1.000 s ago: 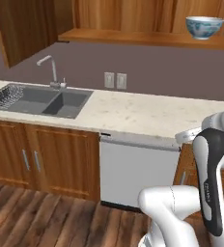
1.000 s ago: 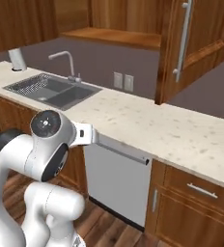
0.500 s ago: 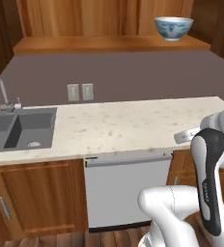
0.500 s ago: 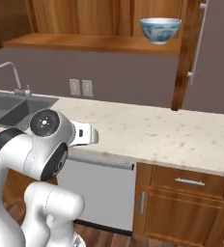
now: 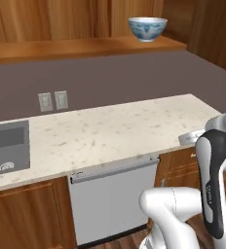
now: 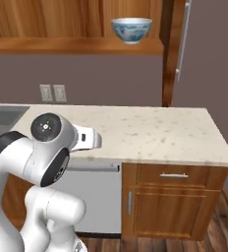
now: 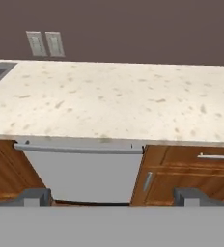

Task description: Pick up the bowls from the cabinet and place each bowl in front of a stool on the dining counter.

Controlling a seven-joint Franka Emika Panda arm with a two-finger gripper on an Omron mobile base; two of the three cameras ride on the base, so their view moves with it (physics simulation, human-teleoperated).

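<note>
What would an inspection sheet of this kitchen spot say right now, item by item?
Surface: beige speckled counter with a grey sink at its left end; a pale dishwasher front below it.
Job's things: patterned white bowl stands upright on the wooden shelf of the wall cabinet, untouched. One bowl seen.
Clutter: nothing seen on the counter top.
Grippers: gripper open, fingertips wide apart and holding nothing, low in front of the dishwasher, far below the bowl.
Cables: nothing seen.
Surroundings: two wall outlets on the dark backsplash; wooden floor cabinets with metal handles; tall wooden cabinet door with a long handle at the right.
</note>
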